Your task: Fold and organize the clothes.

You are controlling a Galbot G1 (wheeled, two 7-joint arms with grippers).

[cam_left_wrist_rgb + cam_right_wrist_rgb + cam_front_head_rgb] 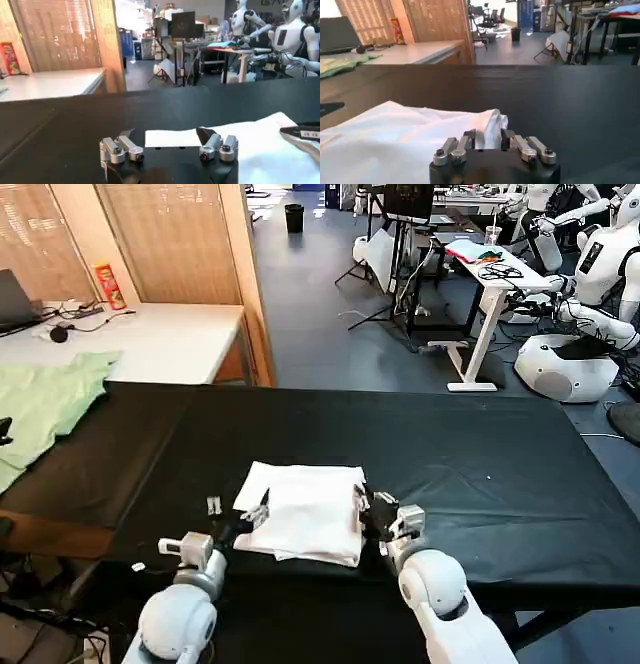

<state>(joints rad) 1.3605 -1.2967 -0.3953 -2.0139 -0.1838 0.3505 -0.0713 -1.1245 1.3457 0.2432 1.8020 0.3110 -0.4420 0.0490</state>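
With the folded white T-shirt (pixel 305 509) lying on the black table (pixel 480 464) near its 6 o'clock edge, the spread-fingered left gripper (pixel 240 519) at its 9 o'clock side and the right gripper (pixel 368 509) pinching its 3 o'clock edge should move evenly together.

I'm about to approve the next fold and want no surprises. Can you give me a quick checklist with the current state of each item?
1. White T-shirt lies folded on the black table: ok.
2. Right hand pinches the shirt's edge: ok.
3. Left hand grips the shirt: not ok, open at its corner.
4. Both hands at opposite sides of the shirt: ok.
5. Green garment apart from the shirt: ok.
6. Print side up: cannot tell.
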